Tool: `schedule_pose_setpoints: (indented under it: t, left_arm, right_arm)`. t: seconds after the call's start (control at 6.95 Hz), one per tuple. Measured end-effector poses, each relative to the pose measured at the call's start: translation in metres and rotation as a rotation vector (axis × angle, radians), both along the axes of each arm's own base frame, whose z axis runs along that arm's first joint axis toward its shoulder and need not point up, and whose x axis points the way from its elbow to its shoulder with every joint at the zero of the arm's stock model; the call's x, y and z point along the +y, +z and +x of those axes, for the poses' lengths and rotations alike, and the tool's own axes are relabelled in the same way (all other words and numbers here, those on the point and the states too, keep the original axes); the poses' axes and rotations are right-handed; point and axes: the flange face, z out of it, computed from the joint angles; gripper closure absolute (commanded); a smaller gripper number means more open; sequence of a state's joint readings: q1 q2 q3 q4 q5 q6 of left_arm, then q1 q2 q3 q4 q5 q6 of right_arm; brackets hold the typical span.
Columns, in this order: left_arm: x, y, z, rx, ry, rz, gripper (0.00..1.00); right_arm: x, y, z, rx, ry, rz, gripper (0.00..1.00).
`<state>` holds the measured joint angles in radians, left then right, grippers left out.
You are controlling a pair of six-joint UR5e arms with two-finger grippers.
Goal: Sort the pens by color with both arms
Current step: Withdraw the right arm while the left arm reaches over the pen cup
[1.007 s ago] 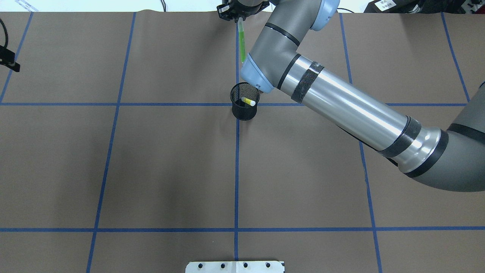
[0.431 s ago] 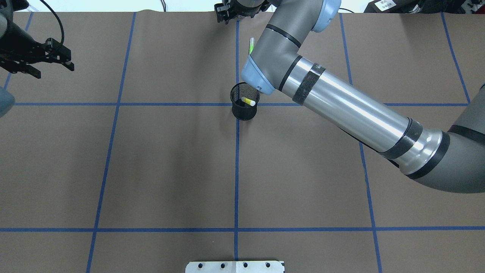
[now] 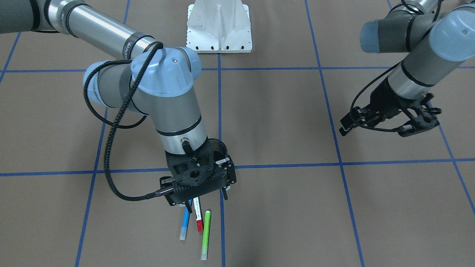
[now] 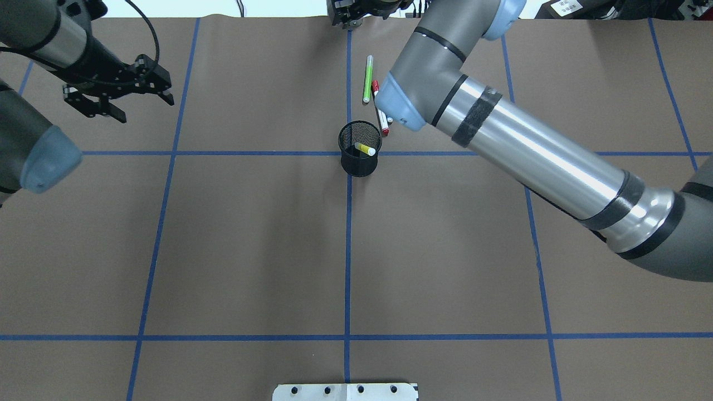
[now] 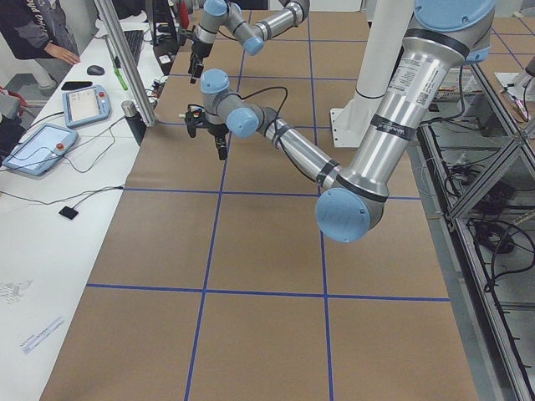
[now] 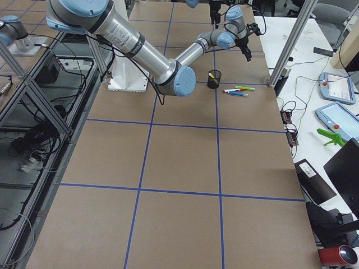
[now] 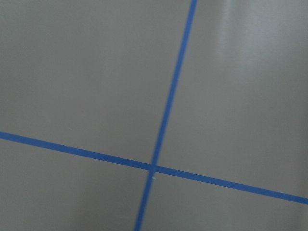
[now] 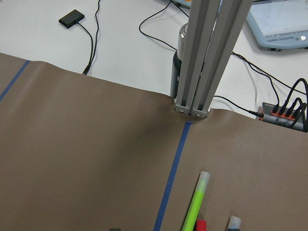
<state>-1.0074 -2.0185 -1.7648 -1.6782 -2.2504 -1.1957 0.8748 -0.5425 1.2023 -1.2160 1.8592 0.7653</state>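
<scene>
Right gripper (image 3: 207,202) hangs fully spread, empty, over blue pen (image 3: 184,222), white pen (image 3: 197,212) and green pen (image 3: 206,235), lying close together; yellow pen (image 4: 365,148) in mesh cup (image 4: 359,165). Left gripper (image 3: 373,129), likewise spread and empty, well apart. Risk: tight spacing invites a 2-pen pinch.

Even, diffuse light from above is filling every view, and the brown table cover (image 4: 250,250) is carrying only soft, faint shadows, the broadest of them spreading in pale bands in the overhead view. A bright streak of glare is running along the silver tube of the right arm (image 4: 529,161). The left wrist view is looking soft and slightly blurred, with a pale sheen at its upper right. The right wrist view is rendering sharply, though the white bench (image 8: 120,43) is washing out.
</scene>
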Motion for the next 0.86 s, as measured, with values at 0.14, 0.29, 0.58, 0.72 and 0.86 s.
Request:
schedule_pose_setpoints:
  t: [0.14, 0.29, 0.58, 0.72, 0.86]
  left_arm:
    - [0.005, -0.023, 0.032, 0.019, -0.031, -0.058, 0.0]
    - [0.006, -0.048, 0.065, 0.039, -0.072, -0.134, 0.0]
    - [-0.004, -0.107, 0.123, 0.096, -0.157, -0.252, 0.0]
    - [-0.008, -0.126, 0.15, 0.142, -0.214, -0.287, 0.0]
    - [-0.007, -0.14, 0.181, 0.191, -0.262, -0.31, 0.0]
  right_arm:
    - [-0.007, 0.027, 0.047, -0.035, -0.026, -0.037, 0.01]
    - [-0.005, 0.068, 0.093, -0.057, -0.037, -0.085, 0.0]
    - [0.014, 0.145, 0.177, -0.02, 0.009, -0.249, 0.0]
    - [0.03, 0.172, 0.22, 0.019, 0.048, -0.355, 0.0]
    - [0.051, 0.21, 0.264, 0.052, 0.092, -0.44, 0.0]
